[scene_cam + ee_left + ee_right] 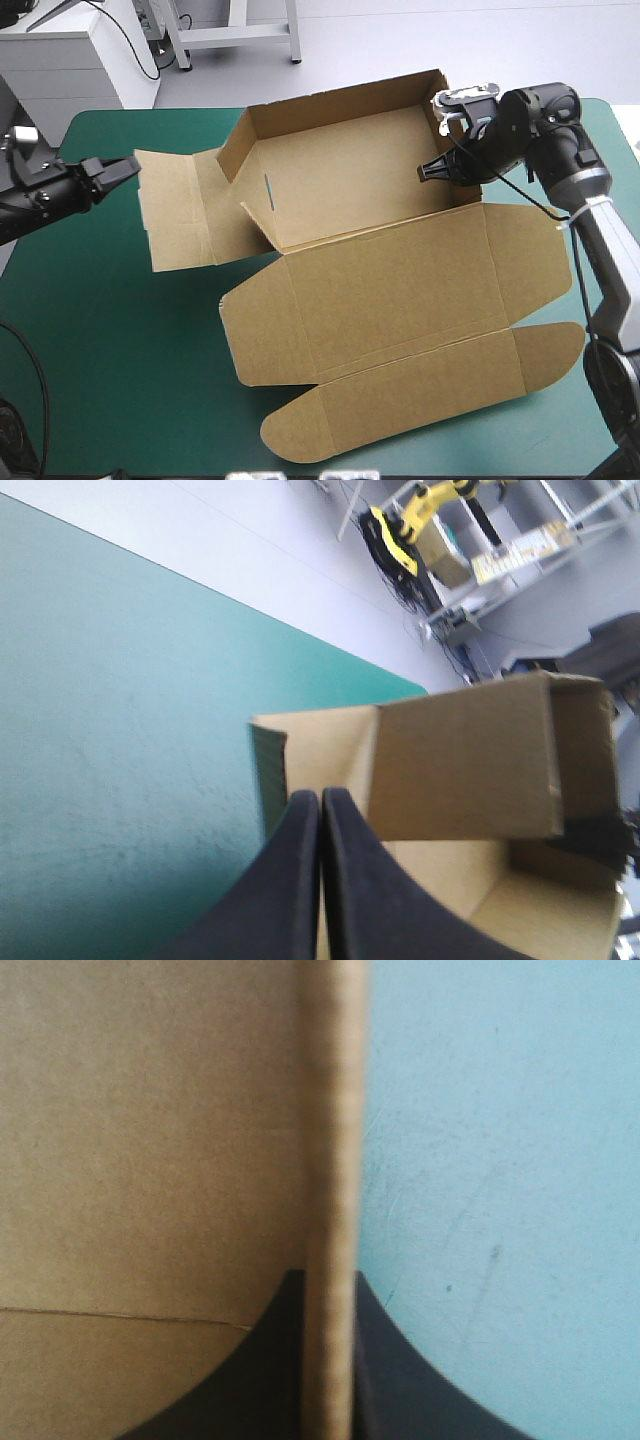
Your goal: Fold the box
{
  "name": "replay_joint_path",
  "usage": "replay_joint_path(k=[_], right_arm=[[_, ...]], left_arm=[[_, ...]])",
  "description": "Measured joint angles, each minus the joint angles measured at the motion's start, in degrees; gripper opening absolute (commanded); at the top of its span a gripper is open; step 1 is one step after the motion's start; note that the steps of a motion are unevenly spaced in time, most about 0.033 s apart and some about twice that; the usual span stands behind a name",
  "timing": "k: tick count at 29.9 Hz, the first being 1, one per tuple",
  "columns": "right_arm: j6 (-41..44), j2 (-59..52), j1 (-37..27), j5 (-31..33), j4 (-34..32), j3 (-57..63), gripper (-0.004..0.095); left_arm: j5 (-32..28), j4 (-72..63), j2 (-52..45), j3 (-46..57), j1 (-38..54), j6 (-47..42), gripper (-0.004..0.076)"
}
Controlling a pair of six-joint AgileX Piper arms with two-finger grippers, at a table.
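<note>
The right hand [432,170] pinches the right wall of the half-raised box [380,290] on the bench [100,340], likely steadying it upright, while the left hand [127,167], pressed together, hovers beside the flat left flap.

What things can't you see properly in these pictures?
High view: outer finger of the right tool, hidden by its wrist.
Right wrist view: the box wall's edge is blurred, the rest cut off.
Left wrist view: the left tool covers part of the box.
</note>
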Motion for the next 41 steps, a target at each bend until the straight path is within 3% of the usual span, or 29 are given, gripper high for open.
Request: replay_joint_path(k=[5,11,28,41], right_arm=[[-1.24,-6.0,0.0,0.05,0.5,-0.33,-0.002],[-2.12,-12.91,0.0,0.05,2.57,-0.44,-0.002],[-4.21,-8.69,0.0,0.0,6.61,-0.58,-0.0018],[-2.68,-3.08,0.0,-0.3,-0.14,-0.58,-0.0018]], left_arm=[[0.85,0.62,0.3,0.0,8.06,0.14,-0.0008],[2.1,1.47,4.49,-0.01,9.1,1.16,-0.0008],[-4.1,1.77,9.03,8.17,-17.23,2.66,-0.0008],[-2.87,-0.04,3.22,8.06,-21.16,1.84,-0.0008]])
